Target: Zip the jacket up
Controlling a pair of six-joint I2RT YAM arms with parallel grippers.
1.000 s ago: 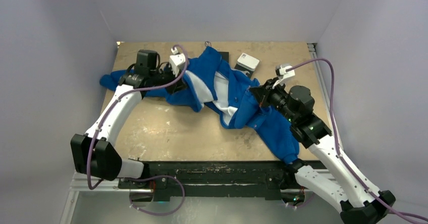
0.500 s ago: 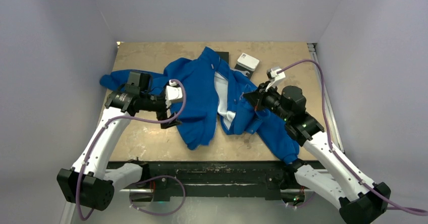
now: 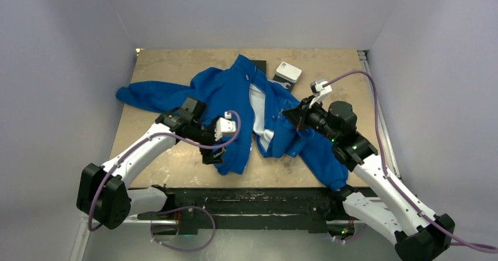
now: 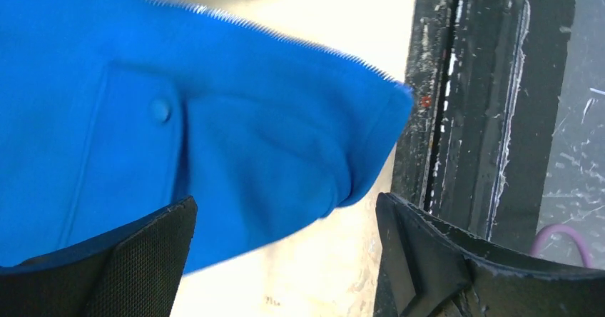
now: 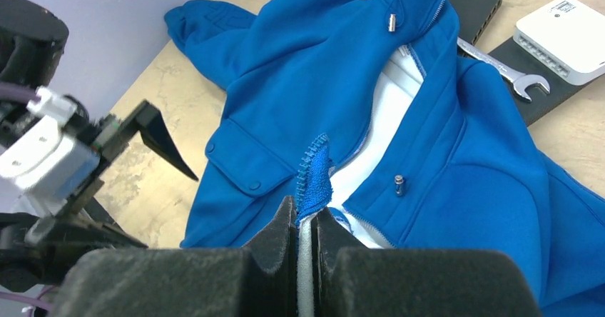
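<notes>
The royal-blue jacket lies unzipped on the table, its white lining showing between the two front panels. My left gripper hangs open over the bottom corner of the left panel; its fingers stand wide apart with the corner and some bare table between them. The zipper teeth run along that panel's edge. My right gripper is shut on the zipper edge of the right panel and lifts it a little. In the top view the right gripper sits at the jacket's middle right.
A white box rests on a black pad at the back, with a wrench beside it. Another black pad lies under the collar. The black front rail of the table lies just beyond the left gripper.
My left gripper has opened and let go of the left panel, which now lies spread flat. The left arm has swung from the back toward the near hem. The right arm has barely moved.
</notes>
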